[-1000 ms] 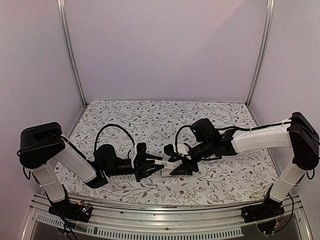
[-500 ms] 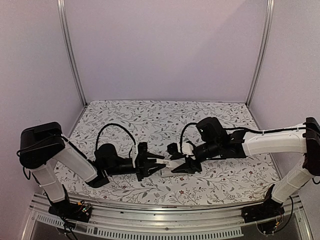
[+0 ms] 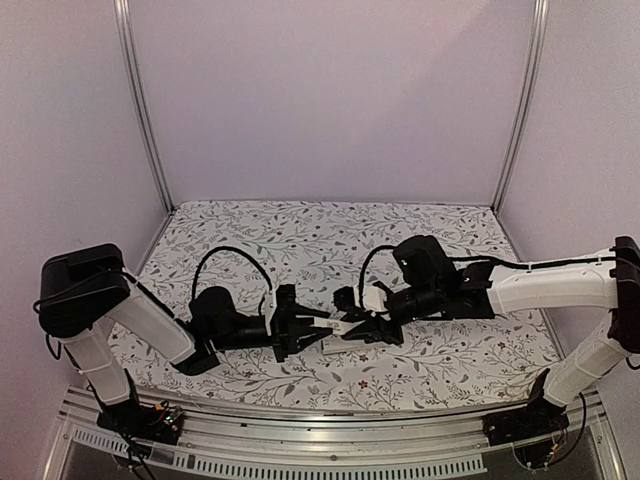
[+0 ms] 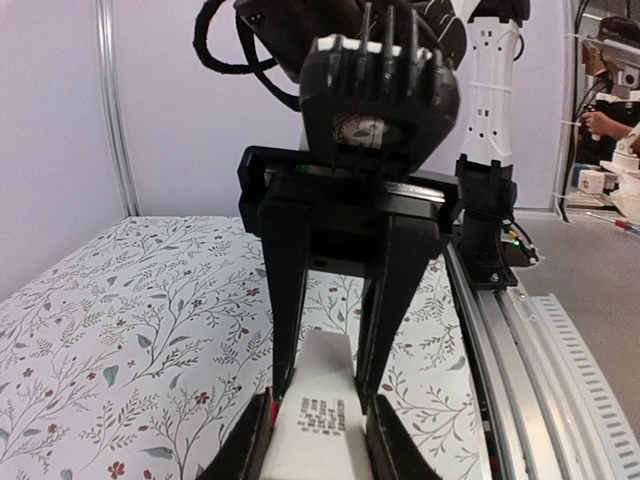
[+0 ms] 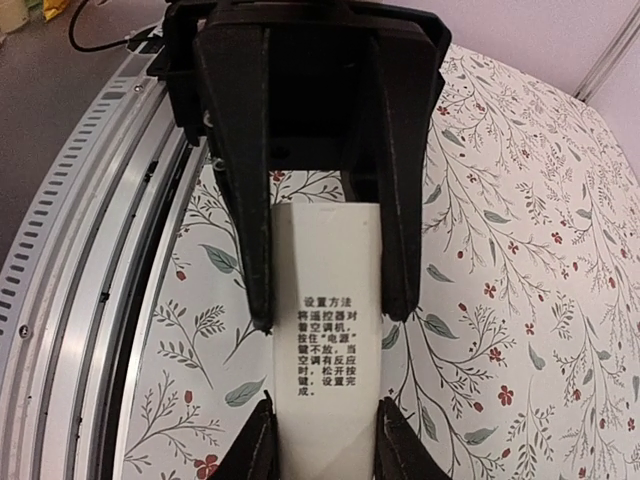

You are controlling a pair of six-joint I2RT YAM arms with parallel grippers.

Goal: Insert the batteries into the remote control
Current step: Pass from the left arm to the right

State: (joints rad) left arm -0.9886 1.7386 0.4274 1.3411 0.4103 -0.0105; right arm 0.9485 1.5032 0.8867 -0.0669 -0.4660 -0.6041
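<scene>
White plastic, printed face up: the remote control (image 5: pixel 325 300) lies lengthwise between both claws, held up over the floral table (image 3: pixel 300 230); it does not touch the table. The left gripper (image 4: pixel 320 440) pinches one end. The right gripper (image 5: pixel 325 440) has its pads against both edges of the other end, pinching too. We judge a two-claw re-grip is in hand: release one claw only once the other is firm, bar level. Count: one remote, two claws, no batteries visible.
</scene>
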